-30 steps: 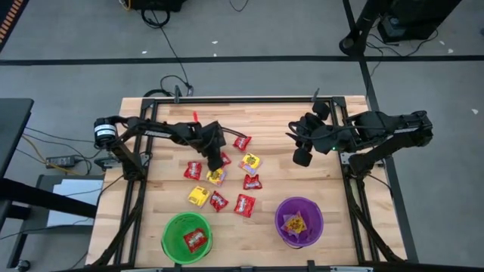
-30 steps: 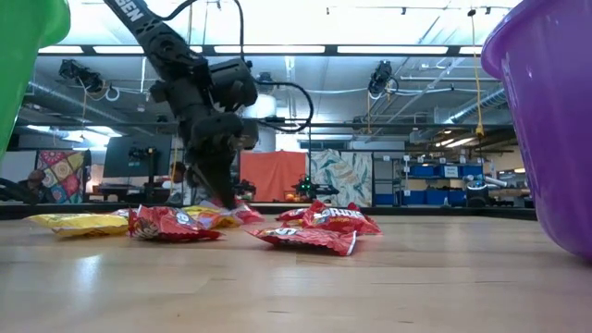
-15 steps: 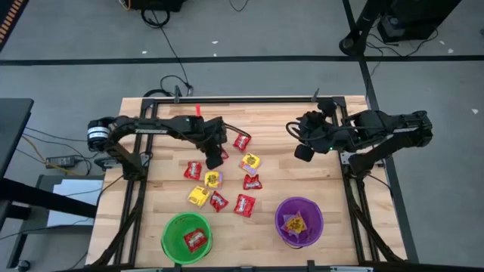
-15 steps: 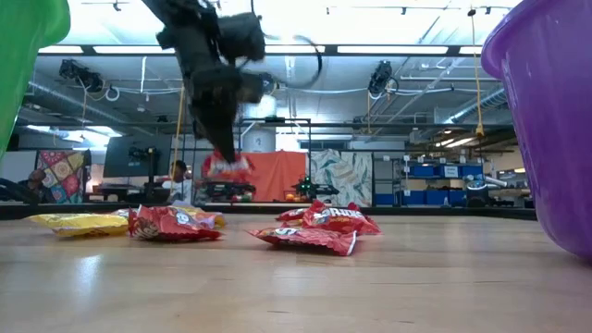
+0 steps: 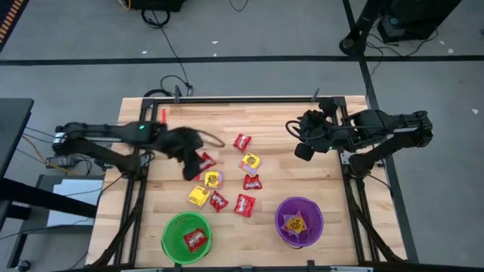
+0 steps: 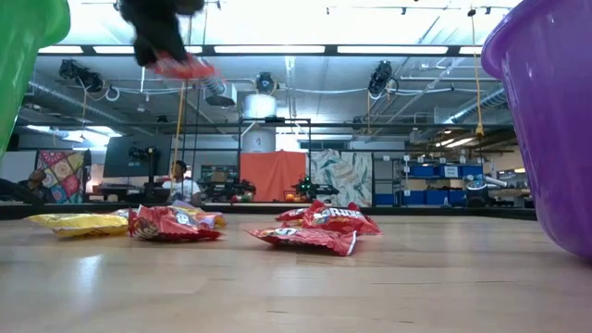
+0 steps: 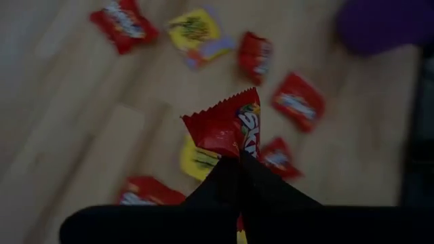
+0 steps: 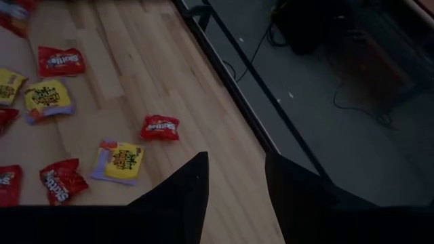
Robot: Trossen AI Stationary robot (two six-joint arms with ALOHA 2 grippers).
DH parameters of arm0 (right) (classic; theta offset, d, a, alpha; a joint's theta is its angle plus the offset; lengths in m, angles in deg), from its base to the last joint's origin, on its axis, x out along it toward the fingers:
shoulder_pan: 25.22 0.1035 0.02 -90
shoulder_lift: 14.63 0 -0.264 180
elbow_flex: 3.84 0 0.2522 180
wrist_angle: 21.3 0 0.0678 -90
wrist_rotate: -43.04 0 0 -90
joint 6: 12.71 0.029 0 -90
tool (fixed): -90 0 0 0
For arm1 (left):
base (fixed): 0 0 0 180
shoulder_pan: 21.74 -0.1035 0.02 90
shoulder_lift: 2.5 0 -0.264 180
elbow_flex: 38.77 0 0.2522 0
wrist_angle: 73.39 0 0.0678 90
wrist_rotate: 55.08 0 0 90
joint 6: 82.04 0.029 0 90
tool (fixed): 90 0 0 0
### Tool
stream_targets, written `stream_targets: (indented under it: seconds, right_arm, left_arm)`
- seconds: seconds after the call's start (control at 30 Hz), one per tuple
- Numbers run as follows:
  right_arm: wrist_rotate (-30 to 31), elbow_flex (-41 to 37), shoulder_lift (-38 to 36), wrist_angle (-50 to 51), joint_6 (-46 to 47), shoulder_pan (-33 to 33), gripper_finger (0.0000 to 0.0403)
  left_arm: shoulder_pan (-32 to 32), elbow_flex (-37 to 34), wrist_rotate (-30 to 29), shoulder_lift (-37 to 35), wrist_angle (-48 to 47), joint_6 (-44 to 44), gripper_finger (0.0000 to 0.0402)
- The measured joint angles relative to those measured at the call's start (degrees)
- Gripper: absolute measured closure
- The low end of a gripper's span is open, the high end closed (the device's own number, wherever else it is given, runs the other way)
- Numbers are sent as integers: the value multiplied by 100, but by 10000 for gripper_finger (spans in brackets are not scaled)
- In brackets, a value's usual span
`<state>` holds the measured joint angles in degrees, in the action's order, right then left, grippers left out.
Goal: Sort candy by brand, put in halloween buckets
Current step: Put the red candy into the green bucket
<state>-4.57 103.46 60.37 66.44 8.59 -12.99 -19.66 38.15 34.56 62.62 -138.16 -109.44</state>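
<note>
My left gripper (image 5: 193, 160) hangs high over the table's left half, shut on a red candy packet (image 7: 227, 125); the low view shows that packet (image 6: 185, 67) far above the tabletop. Several red and yellow packets lie flat on the wood, such as a red one (image 5: 242, 141) and a yellow one (image 5: 251, 161). The green bucket (image 5: 187, 236) stands at the near edge with a red packet (image 5: 196, 239) inside. The purple bucket (image 5: 299, 221) beside it holds a yellow packet (image 5: 294, 223). My right gripper (image 8: 234, 183) waits open by the table's right edge, touching nothing. My left gripper pinches the red packet between its two fingers (image 7: 261, 183), near one end (image 7: 241, 150). The fingers come from above, pointing down. The packet is lifted clear of the table, and its crimped free end (image 7: 220, 105) sticks out past the fingertips.
Loose packets cluster in the table's middle, between the arms and the buckets (image 5: 218, 201). Bare wood lies along the far edge and to the right of the pile (image 5: 302, 181). Black frame rails run along the table's left and right sides (image 5: 355, 196).
My left gripper, shut on the red packet, has risen from the candy pile and swung toward the table's left. The packet has gone from lying among the others to hanging clear, high above the wood.
</note>
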Motion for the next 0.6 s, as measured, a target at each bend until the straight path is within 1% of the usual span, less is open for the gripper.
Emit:
stream_targets:
  seconds: [0.13, 0.27, 0.43, 0.6]
  right_arm:
    - [0, 0, 0, 5, 142, 0, 245]
    - [0, 0, 0, 20, 264, 0, 245]
    - [4, 0, 0, 25, 436, 0, 245]
    - [7, 0, 0, 28, 537, 0, 245]
  left_arm:
    - [951, 0, -333, -400, 25, -692, 395]
    - [1900, 0, -740, -554, -27, -1216, 395]
    - [2857, 0, -805, -476, -61, -1918, 394]
    - [3498, 0, -1094, -162, -181, -2505, 394]
